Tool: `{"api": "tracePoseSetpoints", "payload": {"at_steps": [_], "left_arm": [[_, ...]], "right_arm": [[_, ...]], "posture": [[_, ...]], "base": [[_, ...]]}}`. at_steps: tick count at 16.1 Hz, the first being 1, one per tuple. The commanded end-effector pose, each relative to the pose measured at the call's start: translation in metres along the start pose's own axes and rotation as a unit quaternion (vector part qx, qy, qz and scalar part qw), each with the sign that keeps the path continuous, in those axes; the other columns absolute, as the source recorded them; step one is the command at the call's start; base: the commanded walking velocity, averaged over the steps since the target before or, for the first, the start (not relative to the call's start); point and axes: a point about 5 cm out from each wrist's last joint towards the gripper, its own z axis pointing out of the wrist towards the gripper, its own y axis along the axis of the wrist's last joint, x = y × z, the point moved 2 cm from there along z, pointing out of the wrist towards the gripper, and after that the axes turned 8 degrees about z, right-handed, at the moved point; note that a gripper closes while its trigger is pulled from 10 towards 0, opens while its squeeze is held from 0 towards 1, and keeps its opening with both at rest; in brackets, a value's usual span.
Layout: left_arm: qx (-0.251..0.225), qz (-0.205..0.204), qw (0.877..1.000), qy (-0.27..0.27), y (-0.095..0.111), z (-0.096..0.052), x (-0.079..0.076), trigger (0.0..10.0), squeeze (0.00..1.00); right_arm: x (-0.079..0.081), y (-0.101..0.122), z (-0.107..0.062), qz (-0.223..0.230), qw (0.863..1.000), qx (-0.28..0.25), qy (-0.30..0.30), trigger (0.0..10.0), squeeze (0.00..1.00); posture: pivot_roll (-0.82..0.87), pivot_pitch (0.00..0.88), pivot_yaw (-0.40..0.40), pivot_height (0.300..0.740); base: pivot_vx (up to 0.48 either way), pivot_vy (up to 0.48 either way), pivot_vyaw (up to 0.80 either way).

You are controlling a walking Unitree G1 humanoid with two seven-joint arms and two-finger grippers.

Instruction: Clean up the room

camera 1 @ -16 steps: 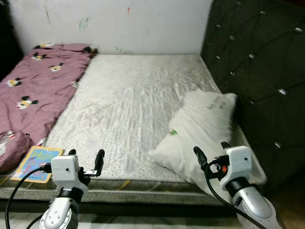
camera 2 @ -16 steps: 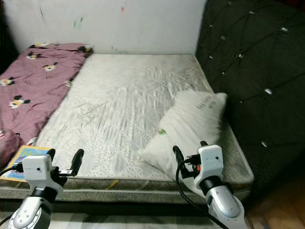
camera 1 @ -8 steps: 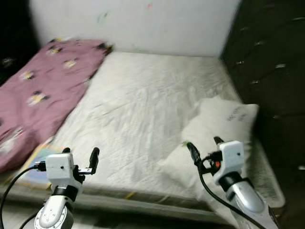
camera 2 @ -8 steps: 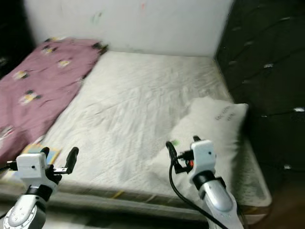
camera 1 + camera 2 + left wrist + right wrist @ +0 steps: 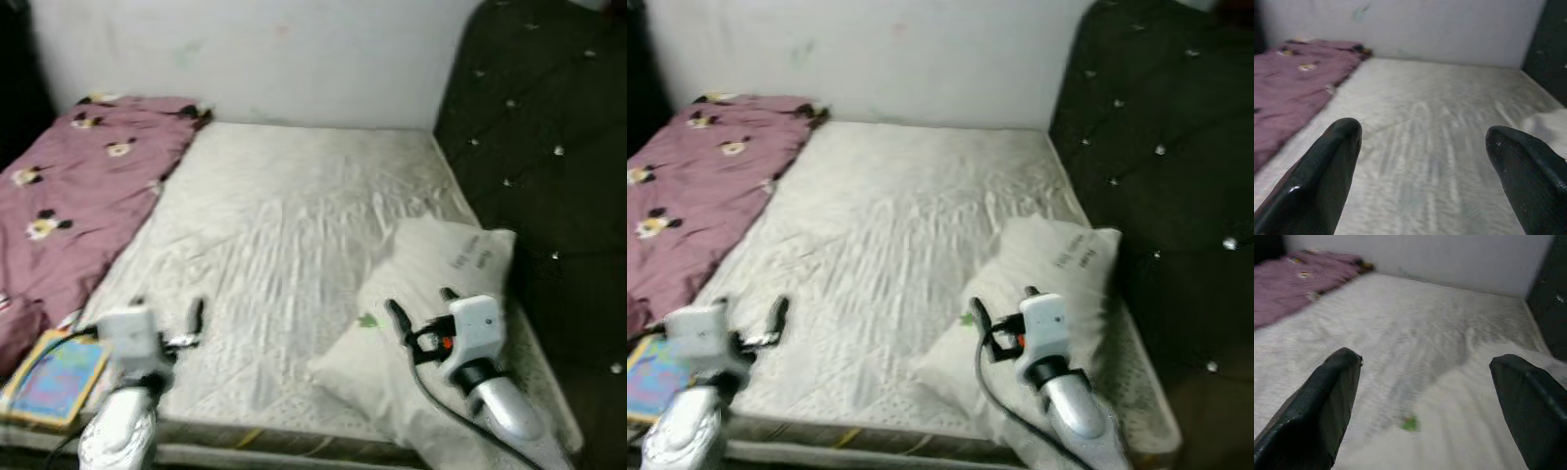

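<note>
Hovering spread-fingered, the right end effector (image 5: 419,315) sits well above the white pillow (image 5: 441,269).

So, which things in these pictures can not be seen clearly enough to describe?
- Left gripper: blurred by motion in the left eye view.
- Colourful flat book at the mattress corner: blurred, cover unreadable.
- Dark print on the white pillow: too small to read.
- Small green spot on the pillow: blurred in the right wrist view, cannot tell what it is.
- Purple patterned blanket: cut off by the left edge.
</note>
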Motion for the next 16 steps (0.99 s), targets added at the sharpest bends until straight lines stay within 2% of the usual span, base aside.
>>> {"api": "tracePoseSetpoints", "payload": {"at_steps": [1, 3, 6, 16], "left_arm": [[0.01, 0.017, 1.0, 0.014, -0.0034, -0.0034, 0.0102, 10.0, 0.0], [0.008, 0.018, 1.0, 0.012, -0.0028, -0.0033, 0.0092, 10.0, 0.0], [0.008, 0.017, 1.0, 0.012, -0.0024, -0.0026, 0.0079, 10.0, 0.0], [0.006, 0.014, 1.0, 0.012, -0.003, -0.0022, 0.0061, 10.0, 0.0]], "right_arm": [[0.0037, 0.0046, 0.0033, -0.001, 1.0, -0.01, 0.005, 10.0, 0.0], [0.0038, 0.0041, 0.004, 0.003, 1.0, -0.008, 0.003, 10.0, 0.0], [0.0034, 0.0049, 0.0044, 0.001, 1.0, -0.01, 0.004, 10.0, 0.0], [0.0108, 0.0074, 0.012, -0.002, 1.0, -0.014, 0.021, 10.0, 0.0]], "posture": [[0.0, 0.0, 0.016, 0.74], [0.0, 0.0, 0.016, 0.74], [0.0, 0.0, 0.013, 0.74], [0.0, 0.0, 0.004, 0.74]], "base": [[0.0, 0.0, 0.0], [0.0, -0.12, -0.23], [0.0, -0.246, -0.66], [0.0, -0.309, 0.0]]}}
